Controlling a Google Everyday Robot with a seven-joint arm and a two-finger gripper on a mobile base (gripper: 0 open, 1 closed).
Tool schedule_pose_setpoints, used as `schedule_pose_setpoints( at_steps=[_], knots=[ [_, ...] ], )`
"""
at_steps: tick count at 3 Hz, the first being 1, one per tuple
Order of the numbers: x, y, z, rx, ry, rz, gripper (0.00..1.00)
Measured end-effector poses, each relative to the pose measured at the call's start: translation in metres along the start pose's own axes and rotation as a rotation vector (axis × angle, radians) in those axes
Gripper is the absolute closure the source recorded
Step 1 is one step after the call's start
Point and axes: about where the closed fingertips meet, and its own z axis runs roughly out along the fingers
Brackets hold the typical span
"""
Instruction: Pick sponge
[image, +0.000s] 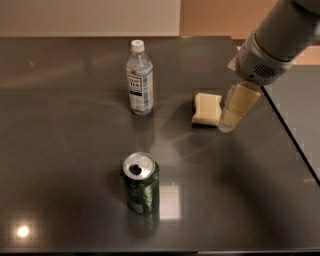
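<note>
Sponge just beside gripper, on its bottle side, ungrasped; gripper fully open.

A dark glossy table lies under the gripper. A pale wall stands far behind it, and a lamp glare shows far to its left.

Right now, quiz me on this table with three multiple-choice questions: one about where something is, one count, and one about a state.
1. Where is the gripper?
A) over the can
B) close beside the sponge, on its side away from the bottle
C) behind the bottle
2. How many drink containers stand on the table?
A) three
B) one
C) two
3. The can is:
A) upright, top opened
B) lying down
C) crushed
Answers: 1 B, it hangs by the sponge's edge; 2 C, one bottle, one can; 3 A, it stands with a dark hole in its lid.
</note>
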Motion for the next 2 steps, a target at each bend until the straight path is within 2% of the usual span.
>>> schedule_pose_setpoints(
  at_steps=[2],
  knots=[
    [-0.021, -0.006, 0.055, -0.054, -0.031, -0.001, 0.0]
  ],
)
